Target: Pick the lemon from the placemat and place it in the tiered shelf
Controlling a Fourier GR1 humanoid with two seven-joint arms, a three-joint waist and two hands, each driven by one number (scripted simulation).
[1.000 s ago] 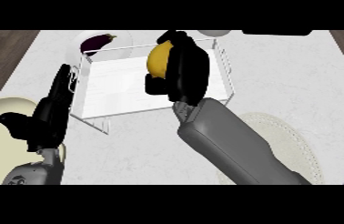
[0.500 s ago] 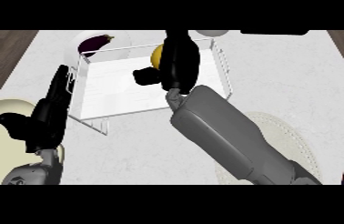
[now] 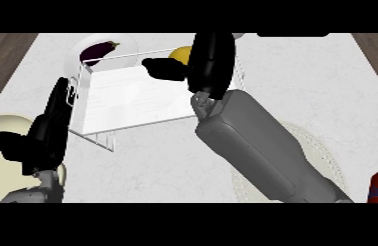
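The right hand (image 3: 210,65) is over the far right part of the tiered shelf (image 3: 133,97). Its fingers (image 3: 214,47) and thumb are open and have let go of the lemon (image 3: 179,52), of which only a small yellow part shows at the left side of the hand. The lemon is at the far edge of the shelf; I cannot tell if it touches the shelf.

The placemat (image 3: 325,157) lies near and to the right on the surface (image 3: 295,75), partly hidden under the grey right forearm.

The left hand (image 3: 46,135) rests at the left, beside the shelf, with straight, open fingers and nothing in it.

An eggplant (image 3: 98,51) lies on a white plate (image 3: 127,42) just behind the far left corner of the shelf.
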